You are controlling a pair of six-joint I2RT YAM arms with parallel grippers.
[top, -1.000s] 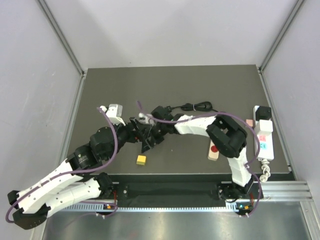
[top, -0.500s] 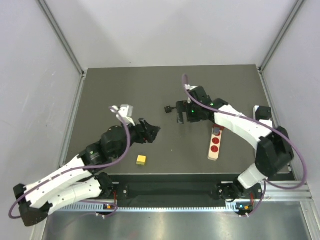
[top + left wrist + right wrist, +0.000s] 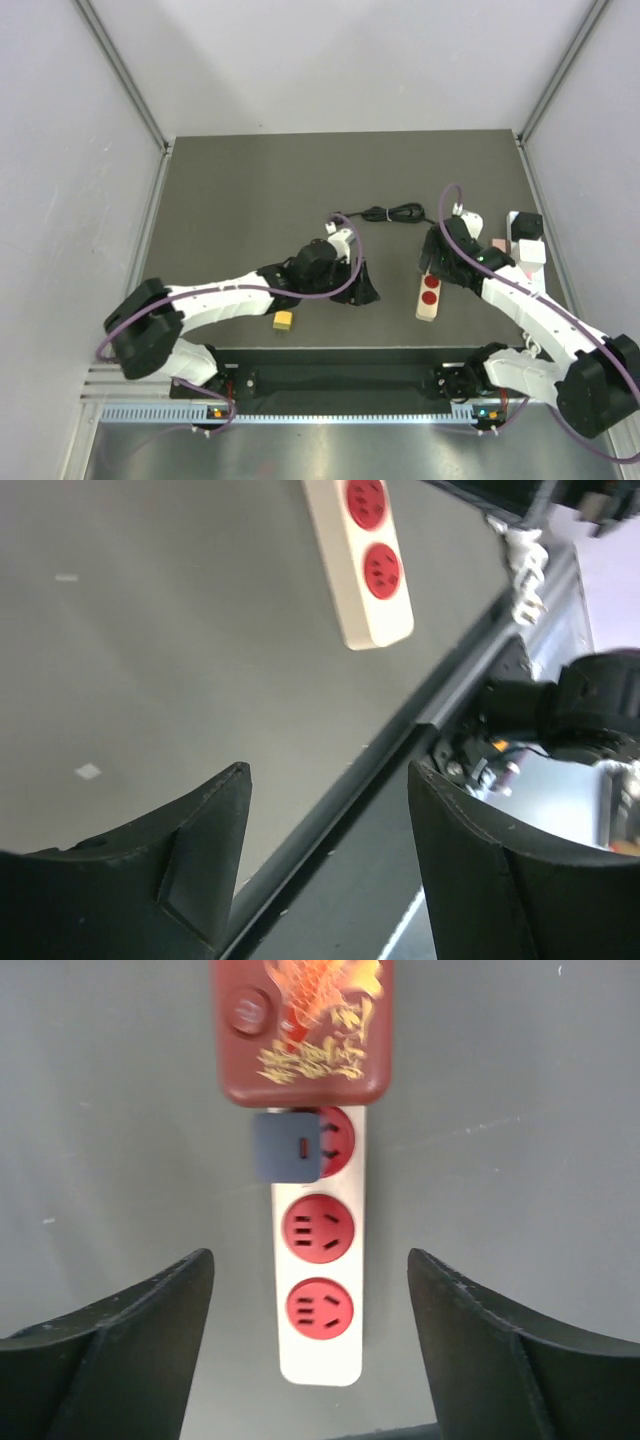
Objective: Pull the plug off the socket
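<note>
A white power strip point(image 3: 318, 1300) with red sockets lies on the dark table; it also shows in the top view point(image 3: 427, 300) and the left wrist view point(image 3: 362, 570). A dark grey plug point(image 3: 287, 1147) sits in its far socket, below a dark red patterned block point(image 3: 300, 1030). My right gripper point(image 3: 310, 1257) is open above the strip, one finger on each side, not touching; in the top view point(image 3: 438, 264) it hides the plug. My left gripper point(image 3: 328, 772) is open and empty near the table's front edge, left of the strip point(image 3: 362, 292).
A second white power strip point(image 3: 530, 280) with a black adapter point(image 3: 526, 224) lies at the right edge. A coiled black cable point(image 3: 392, 213) lies behind the grippers. A yellow cube point(image 3: 284, 320) sits near the front edge.
My right gripper has swung right, from the table's middle to over the power strip. My left arm has stretched right along the front, its gripper now left of the strip.
</note>
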